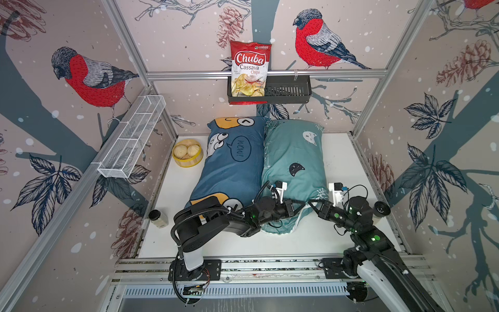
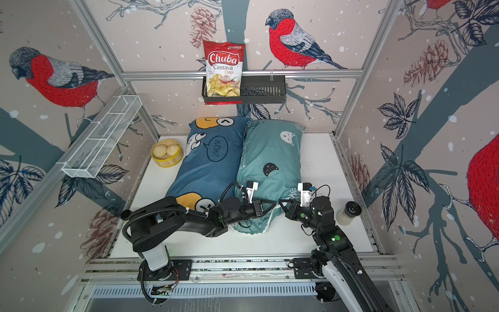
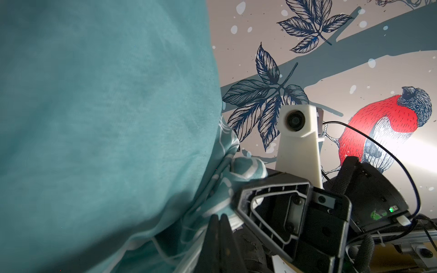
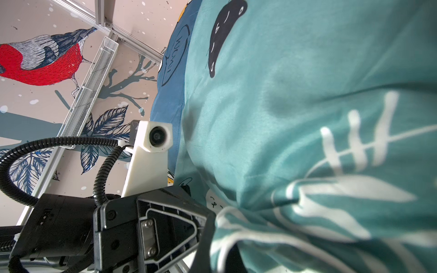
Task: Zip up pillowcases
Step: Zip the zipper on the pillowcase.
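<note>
Teal pillowcase point(image 1: 294, 151) edge was clamped in the right pincer point(image 1: 312, 204), so uneven pulling might slip it free.

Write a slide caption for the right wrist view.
Left gripper shut at the teal pillowcase's bunched edge, dark blue pillowcase and white wire basket behind.

Teal cat-print pillowcase point(image 1: 293, 151), dark blue cartoon-face pillowcase point(image 1: 229, 175)

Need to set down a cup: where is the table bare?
Bare: between teal pillow and right wall; front strip by the rail; between steamer and jar, beside the blue pillow. Crowded: teal pillow's near end, where left gripper and right gripper meet.
</note>
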`<act>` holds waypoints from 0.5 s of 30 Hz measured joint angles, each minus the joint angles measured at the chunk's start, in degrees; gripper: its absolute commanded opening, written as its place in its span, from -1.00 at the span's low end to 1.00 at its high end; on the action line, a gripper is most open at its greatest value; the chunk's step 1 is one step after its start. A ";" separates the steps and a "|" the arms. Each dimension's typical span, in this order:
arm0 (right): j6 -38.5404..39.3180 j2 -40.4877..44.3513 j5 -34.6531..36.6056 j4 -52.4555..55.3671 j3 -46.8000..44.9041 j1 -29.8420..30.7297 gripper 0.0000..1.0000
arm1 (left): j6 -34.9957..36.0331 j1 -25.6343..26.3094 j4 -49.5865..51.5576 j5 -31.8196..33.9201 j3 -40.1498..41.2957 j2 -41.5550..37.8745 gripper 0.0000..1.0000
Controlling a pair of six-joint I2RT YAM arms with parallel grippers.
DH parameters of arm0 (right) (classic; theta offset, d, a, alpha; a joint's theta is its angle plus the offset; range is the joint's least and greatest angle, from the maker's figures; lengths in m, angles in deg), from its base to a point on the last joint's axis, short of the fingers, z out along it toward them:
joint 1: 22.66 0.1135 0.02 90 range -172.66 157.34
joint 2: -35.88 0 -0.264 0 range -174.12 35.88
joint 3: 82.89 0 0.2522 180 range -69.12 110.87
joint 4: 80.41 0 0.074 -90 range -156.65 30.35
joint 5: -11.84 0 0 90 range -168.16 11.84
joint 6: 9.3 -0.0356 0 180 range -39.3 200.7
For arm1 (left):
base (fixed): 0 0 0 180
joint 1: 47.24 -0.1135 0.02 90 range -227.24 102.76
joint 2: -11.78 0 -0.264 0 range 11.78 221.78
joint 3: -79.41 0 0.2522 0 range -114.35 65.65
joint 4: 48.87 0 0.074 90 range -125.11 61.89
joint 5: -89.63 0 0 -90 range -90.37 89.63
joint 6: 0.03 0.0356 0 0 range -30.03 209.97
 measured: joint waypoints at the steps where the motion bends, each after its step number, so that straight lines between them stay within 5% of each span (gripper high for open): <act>1: 0.00 -0.09 -0.02 -0.04 0.00 0.00 -1.00 | 0.13 0.00 0.04 -0.02 -0.17 0.11 -0.90; 15: 0.02 -0.50 -0.07 -0.17 0.00 0.00 -1.00 | 0.15 0.00 0.09 -1.25 -0.79 1.66 -0.72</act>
